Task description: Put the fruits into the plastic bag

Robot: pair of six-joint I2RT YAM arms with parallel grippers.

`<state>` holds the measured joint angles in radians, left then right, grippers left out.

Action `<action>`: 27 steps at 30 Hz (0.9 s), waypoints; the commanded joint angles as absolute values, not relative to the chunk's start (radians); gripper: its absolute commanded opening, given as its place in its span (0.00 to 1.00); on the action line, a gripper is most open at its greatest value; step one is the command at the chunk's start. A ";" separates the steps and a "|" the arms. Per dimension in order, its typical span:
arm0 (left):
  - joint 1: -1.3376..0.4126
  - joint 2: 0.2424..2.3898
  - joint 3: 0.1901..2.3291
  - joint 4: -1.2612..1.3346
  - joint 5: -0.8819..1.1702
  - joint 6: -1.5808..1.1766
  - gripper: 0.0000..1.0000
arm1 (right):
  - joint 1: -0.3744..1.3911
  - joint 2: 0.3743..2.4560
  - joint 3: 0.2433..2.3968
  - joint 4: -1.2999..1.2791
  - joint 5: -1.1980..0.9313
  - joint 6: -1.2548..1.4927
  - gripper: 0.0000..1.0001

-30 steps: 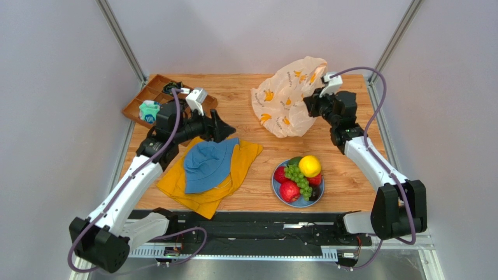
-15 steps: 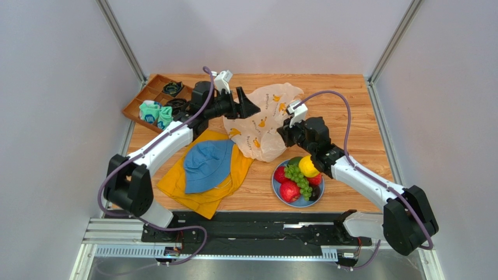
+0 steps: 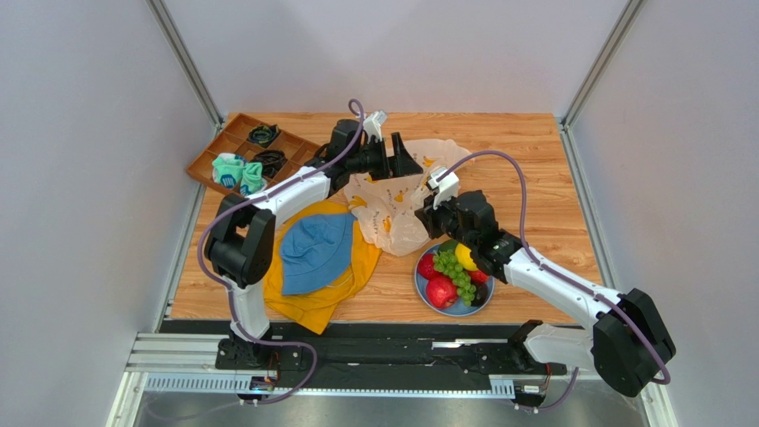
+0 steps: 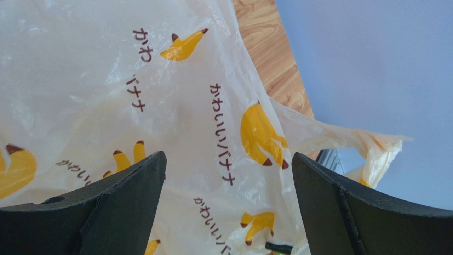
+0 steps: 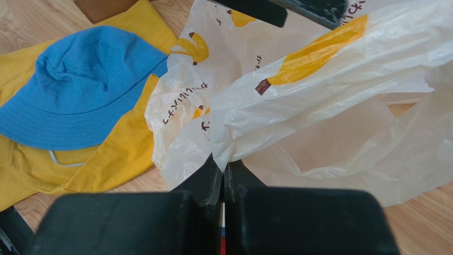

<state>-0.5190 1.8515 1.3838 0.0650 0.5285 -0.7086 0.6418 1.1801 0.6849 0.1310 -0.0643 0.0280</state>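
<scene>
Nearest to me, the fruits point(image 3: 454, 271) are sitting heaped on the blue plate point(image 3: 456, 313), none of them moved over the last second, so nothing is going into the bag point(image 3: 387, 209) yet. What is changing is the bag itself. A second ago my right arm was holding it up at the far right of the table point(image 3: 534, 178); now it is bringing it across and toward me, so it is lying crumpled just beyond the plate, with one edge spilling onto the yellow cloth point(image 3: 307, 307) beside the blue hat point(image 3: 316, 252). The right gripper point(image 5: 223, 166) is clenching a gathered fold of the plastic, fingers pressed flat together on it. Farther back, my left arm is swinging in from over the hat to the bag's far side. The left gripper point(image 4: 228, 175) is spreading wide and grasping nothing, with the banana-printed plastic filling the gap ahead of it; I cannot tell whether a finger is touching it. I am reading this as setting up the mouth: one side pinned, the other hand coming for the opposite edge. The risk is grabbing both layers together and keeping the bag closed.
</scene>
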 commanded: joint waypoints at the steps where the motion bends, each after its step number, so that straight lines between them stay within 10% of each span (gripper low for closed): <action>1: -0.552 1.900 1.488 0.104 0.606 -0.719 0.98 | 0.663 1.170 0.683 0.140 -0.043 0.005 0.00; 13: -0.583 2.069 1.657 -0.106 0.698 -0.600 0.98 | 0.673 1.183 0.683 0.147 -0.046 0.003 0.00; 16: -0.584 2.077 1.658 -0.095 0.736 -0.592 0.84 | 0.675 1.181 0.683 0.147 -0.044 0.003 0.00; 22: -0.584 2.054 1.637 -0.020 0.811 -0.615 0.06 | 0.678 1.151 0.687 0.126 -0.025 0.011 0.01; 25: -0.574 2.011 1.597 0.066 0.840 -0.632 0.00 | 0.678 1.123 0.695 0.095 -0.011 0.020 0.07; 27: -0.563 1.950 1.562 0.144 0.838 -0.632 0.00 | 0.677 1.083 0.703 0.057 -0.012 0.032 0.31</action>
